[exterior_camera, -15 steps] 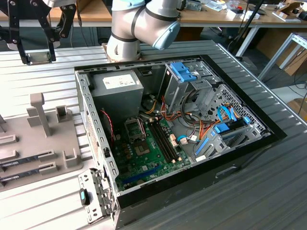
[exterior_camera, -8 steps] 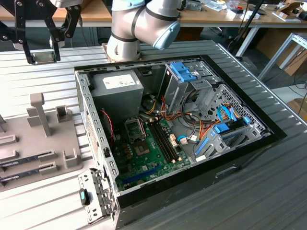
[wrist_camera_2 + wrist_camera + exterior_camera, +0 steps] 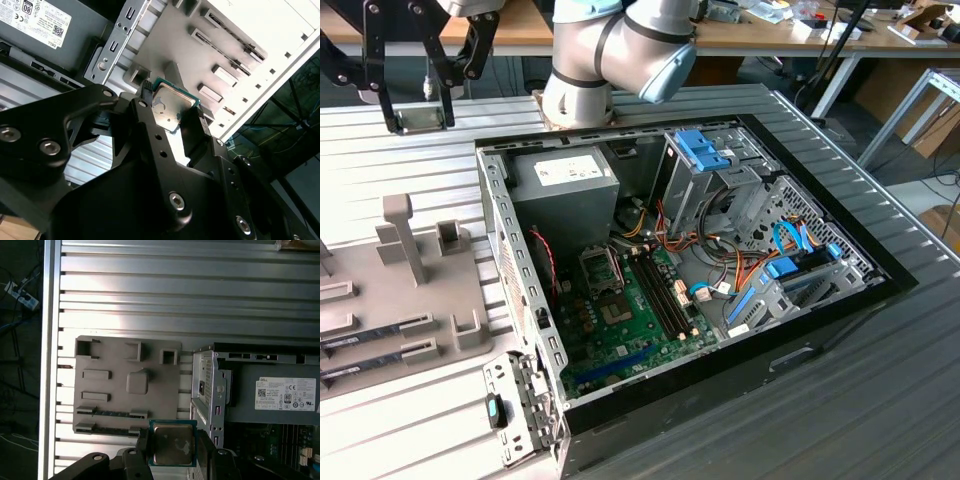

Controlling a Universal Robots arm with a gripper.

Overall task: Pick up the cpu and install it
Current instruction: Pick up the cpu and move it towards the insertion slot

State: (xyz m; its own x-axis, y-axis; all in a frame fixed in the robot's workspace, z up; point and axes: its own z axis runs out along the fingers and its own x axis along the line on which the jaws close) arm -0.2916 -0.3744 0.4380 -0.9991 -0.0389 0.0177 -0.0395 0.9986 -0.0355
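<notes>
Second wrist view: jaws clamped on the cpu (image 3: 172,106), its edges between them.

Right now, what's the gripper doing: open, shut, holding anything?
The gripper is closed on the cpu, clamped by its edges between the two fingers.
</notes>
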